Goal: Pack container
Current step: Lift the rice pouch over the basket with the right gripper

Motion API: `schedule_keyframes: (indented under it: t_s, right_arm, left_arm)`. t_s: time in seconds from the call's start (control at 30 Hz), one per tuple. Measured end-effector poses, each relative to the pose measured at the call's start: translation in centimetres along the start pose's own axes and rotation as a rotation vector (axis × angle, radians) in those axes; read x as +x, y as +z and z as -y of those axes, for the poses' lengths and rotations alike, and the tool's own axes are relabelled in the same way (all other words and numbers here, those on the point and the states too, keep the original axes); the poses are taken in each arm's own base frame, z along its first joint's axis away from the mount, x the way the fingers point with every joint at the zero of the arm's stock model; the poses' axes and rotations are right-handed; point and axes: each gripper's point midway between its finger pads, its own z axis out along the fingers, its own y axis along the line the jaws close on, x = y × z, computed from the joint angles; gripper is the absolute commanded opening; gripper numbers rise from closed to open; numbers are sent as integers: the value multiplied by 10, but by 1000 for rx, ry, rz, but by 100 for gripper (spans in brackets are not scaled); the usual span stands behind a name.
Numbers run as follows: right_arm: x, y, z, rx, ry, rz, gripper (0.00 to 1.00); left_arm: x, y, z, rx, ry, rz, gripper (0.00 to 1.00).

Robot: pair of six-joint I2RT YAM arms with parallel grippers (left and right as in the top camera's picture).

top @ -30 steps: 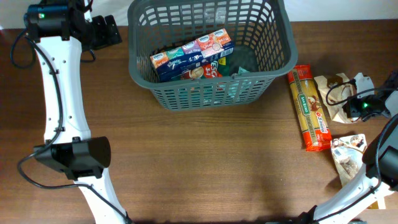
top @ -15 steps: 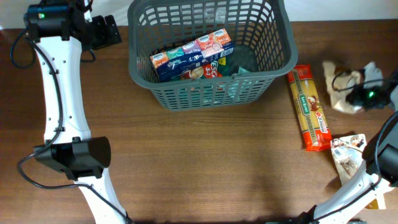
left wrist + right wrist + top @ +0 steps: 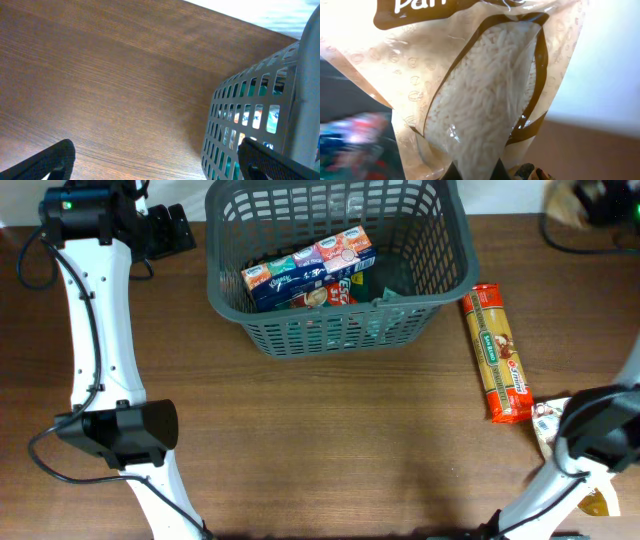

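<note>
The dark grey lattice container (image 3: 330,332) stands at the back middle of the table. It holds a blue and orange box pack (image 3: 308,268), a red pack and a green item. My right gripper (image 3: 598,200) is blurred at the far right corner, shut on a beige bag of rice (image 3: 565,200). In the right wrist view the rice bag (image 3: 485,95) fills the frame, pinched at the gripper (image 3: 477,172). My left gripper (image 3: 172,230) is open and empty, left of the container. Its fingers (image 3: 50,160) straddle bare table beside the container wall (image 3: 250,115).
A long orange pasta pack (image 3: 497,352) lies on the table right of the container. A small printed packet (image 3: 552,425) lies near the right arm's base. The left arm's white links run down the left side.
My right gripper has lifted the rice bag off the table at the right and carried it toward the far right corner. The left arm has not moved.
</note>
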Motion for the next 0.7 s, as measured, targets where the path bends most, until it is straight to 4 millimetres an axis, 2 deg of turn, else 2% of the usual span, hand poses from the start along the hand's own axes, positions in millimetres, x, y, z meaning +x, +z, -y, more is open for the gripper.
schedule_keyframes:
  t_s: [0.1,0.2,0.23,0.3,0.4,0.53,0.7]
  right_arm:
    - [-45,6,-77,-149,-134,89,4]
    - [-70,11,-149,-285,-237,149,4]
    - [-73,14,-174,-335,-262,157,4]
    - [-72,22,-209,-403,-283,150,3]
    - [-57,36,-251,-472,-285,94,4]
    - [-24,57,-273,-454,-265,-33,4]
    - [40,85,-262,-332,-224,-272,3]
  left_arm:
    - [0,0,0,0,0,0,99]
    - [0,0,0,0,0,0,99]
    - [0,0,0,0,0,0,99]
    - [0,0,0,0,0,0,99]
    - [0,0,0,1,0,0,99]
    - [0,0,0,0,0,1,99]
    - [0,0,0,0,0,1,99]
